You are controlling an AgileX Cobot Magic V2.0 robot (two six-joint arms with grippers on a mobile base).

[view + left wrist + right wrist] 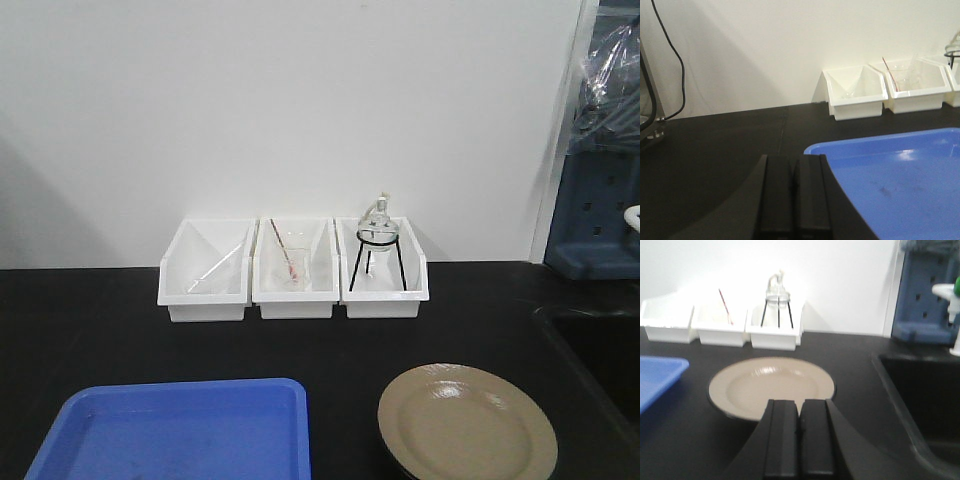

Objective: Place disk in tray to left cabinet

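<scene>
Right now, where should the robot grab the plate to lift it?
Probably by its near rim. The plate lies flat and shallow on the counter, so only the thin edge offers a pinch. That edge sits just ahead of the right gripper, which is shut and would need to open, then come in low from the front.

Tan disk [467, 422], blue tray [180, 432]

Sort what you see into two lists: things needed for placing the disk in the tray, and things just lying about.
Needed: disk, tray, left gripper, right gripper; both are shut and hold nothing.

Lying about: white bins, glass beaker, flask on a tripod, sink, blue rack.
</scene>
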